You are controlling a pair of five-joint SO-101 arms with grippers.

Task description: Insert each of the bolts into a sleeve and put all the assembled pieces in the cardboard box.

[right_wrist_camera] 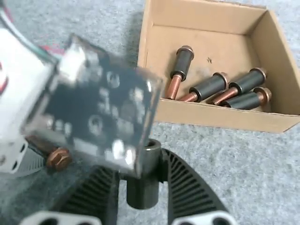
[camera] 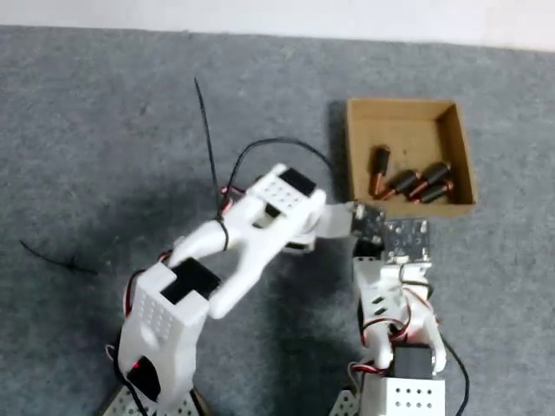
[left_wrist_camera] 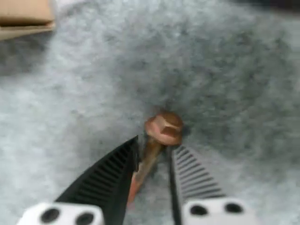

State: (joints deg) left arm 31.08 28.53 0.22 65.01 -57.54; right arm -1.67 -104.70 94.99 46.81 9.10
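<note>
High view: cardboard box [camera: 403,104] holds four assembled pieces [camera: 408,182]; left arm [camera: 260,225] reaches across just beside it. Left wrist view: left gripper [left_wrist_camera: 154,146] closing around bolt [left_wrist_camera: 161,129] shank, not yet gripping, head out; light, stiff, probably slick metal. Right wrist view: right gripper [right_wrist_camera: 140,161] pinches sleeve [right_wrist_camera: 140,190] mid-body; rigid, round, may twist.

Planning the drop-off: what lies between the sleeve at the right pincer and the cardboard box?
Bare grey carpet between sleeve and cardboard box, seen in the right wrist view.

Sleeve [right_wrist_camera: 140,192] top apparently hidden behind circuit board [right_wrist_camera: 93,112]; bolt [left_wrist_camera: 161,129] shank end blurred.
</note>
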